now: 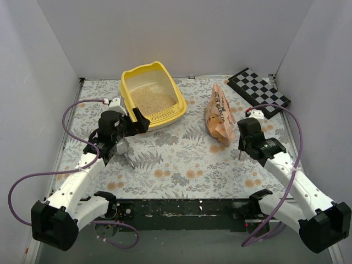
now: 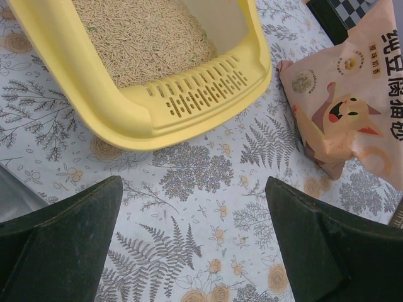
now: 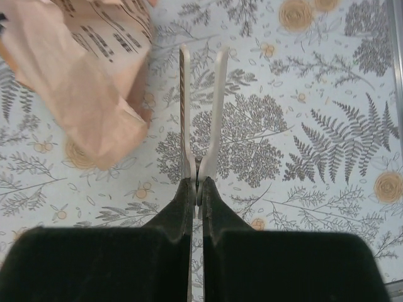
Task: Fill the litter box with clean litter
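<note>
1. White walls on three sides; floral-cloth table [image 1: 181,165] below.
2. Box [image 1: 165,116] towards the far edge, left of the middle, with its slotted ledge turned to the near edge. Litter [image 1: 151,99] inside, covering the floor but lying well below the rim.
3. Bag [image 1: 219,115] flat on its side, right of the middle and well apart from the box. Crumpled; cannot tell whether the mouth is open.
4. Board [image 1: 258,91] at the far right corner, clear of everything else.
5. Left gripper [image 2: 194,189] above bare cloth, just on the near side of the ledge. Fingers spread wide, holding nothing.
6. Right gripper [image 3: 196,182] just beside the bag's near end. Fingers pressed together, clamped on two thin pale strips [image 3: 217,107] sticking out ahead, side by side, one with a toothed edge. Scissors or a clip: cannot tell.
7. Silvery piece [image 1: 127,155] on the cloth under the left arm, partly hidden; possibly a scoop.
8. Step in hand, as a judgement: filling looks largely done, with a top-up from the bag perhaps left.
9. Next move, if more litter is wanted:
   - Free the right fingers of the strips.
   - Grip the bag near its closed end.
   - Carry it over the box before tilting, mouth kept inside the rim to avoid spilling onto the cloth.
   - Use the left gripper, well placed beside the ledge, to steady the box.
</note>
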Controlling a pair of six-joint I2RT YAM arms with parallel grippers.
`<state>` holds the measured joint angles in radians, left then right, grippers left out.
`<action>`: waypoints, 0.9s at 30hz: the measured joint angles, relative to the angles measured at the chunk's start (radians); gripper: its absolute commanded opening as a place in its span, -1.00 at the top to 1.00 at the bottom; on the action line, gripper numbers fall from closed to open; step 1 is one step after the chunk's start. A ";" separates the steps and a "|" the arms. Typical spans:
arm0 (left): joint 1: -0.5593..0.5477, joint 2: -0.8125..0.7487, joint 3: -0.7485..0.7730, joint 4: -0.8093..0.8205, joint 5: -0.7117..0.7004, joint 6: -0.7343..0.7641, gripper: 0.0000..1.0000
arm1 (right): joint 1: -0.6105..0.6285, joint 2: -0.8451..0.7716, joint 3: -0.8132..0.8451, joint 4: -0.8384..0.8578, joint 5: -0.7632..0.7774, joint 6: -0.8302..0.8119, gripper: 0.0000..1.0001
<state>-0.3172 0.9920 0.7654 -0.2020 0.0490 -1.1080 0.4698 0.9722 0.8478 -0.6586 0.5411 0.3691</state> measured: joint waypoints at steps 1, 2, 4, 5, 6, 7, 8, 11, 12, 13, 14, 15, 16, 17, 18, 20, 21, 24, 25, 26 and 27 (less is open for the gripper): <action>0.000 0.000 0.000 0.000 0.001 0.000 -0.96 | -0.010 -0.006 -0.023 0.002 -0.003 0.010 0.97; 0.000 0.000 0.000 0.001 0.002 0.000 -0.96 | -0.025 -0.012 -0.054 0.008 -0.010 0.021 0.97; 0.000 0.000 0.000 0.000 0.003 -0.001 -0.96 | -0.076 -0.018 -0.119 0.026 -0.048 0.034 0.97; 0.000 0.000 0.000 0.001 0.004 -0.001 -0.96 | -0.111 -0.014 -0.150 0.036 -0.072 0.041 0.97; 0.000 0.000 0.000 0.001 0.005 -0.001 -0.96 | -0.148 -0.011 -0.179 0.048 -0.101 0.046 0.97; 0.000 0.000 0.000 0.000 0.007 -0.002 -0.96 | -0.175 -0.008 -0.201 0.056 -0.125 0.049 0.97; 0.000 0.000 0.000 0.000 0.008 -0.002 -0.96 | -0.214 -0.004 -0.225 0.066 -0.162 0.051 0.76; 0.000 0.000 0.000 0.000 0.014 -0.005 -0.96 | -0.289 0.005 -0.257 0.084 -0.249 0.050 0.45; 0.000 0.000 0.000 0.000 0.015 -0.005 -0.96 | -0.296 0.008 -0.257 0.087 -0.261 0.051 0.33; 0.000 0.000 0.000 0.000 0.017 -0.007 -0.96 | -0.305 0.012 -0.257 0.097 -0.283 0.048 0.14; 0.000 0.000 0.000 0.000 0.019 -0.008 -0.96 | -0.307 0.014 -0.257 0.101 -0.295 0.046 0.06; 0.000 -0.001 0.000 0.000 0.020 -0.008 -0.96 | -0.310 0.017 -0.255 0.102 -0.304 0.047 -0.07; 0.000 -0.001 0.000 0.000 0.021 -0.008 -0.96 | -0.312 0.018 -0.253 0.101 -0.309 0.043 -0.15; 0.000 -0.002 0.000 0.000 0.023 -0.008 -0.96 | -0.312 0.018 -0.248 0.097 -0.311 0.042 -0.23; 0.000 -0.003 0.000 0.000 0.025 -0.008 -0.97 | -0.312 0.018 -0.235 0.086 -0.307 0.042 -0.28; 0.000 -0.007 0.000 0.000 0.030 -0.008 -0.96 | -0.313 0.016 -0.197 0.072 -0.298 0.038 -0.34; 0.000 -0.008 0.000 0.001 0.031 -0.008 -0.96 | -0.313 0.015 -0.174 0.068 -0.294 0.034 -0.34; 0.000 -0.012 0.000 0.001 0.040 -0.008 -0.96 | -0.313 0.022 -0.054 0.056 -0.284 0.016 -0.35; 0.000 -0.012 0.000 0.001 0.042 -0.009 -0.96 | -0.313 0.036 0.002 0.055 -0.282 0.008 -0.35; 0.000 -0.012 0.000 0.000 0.045 -0.009 -0.96 | -0.313 0.053 0.050 0.056 -0.283 0.002 -0.35; 0.000 -0.012 0.000 0.000 0.045 -0.009 -0.96 | -0.313 0.081 0.107 0.059 -0.288 -0.009 -0.35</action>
<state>-0.3172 0.9798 0.7654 -0.2016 0.0944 -1.1168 0.1570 1.0534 0.9550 -0.5995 0.2531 0.3603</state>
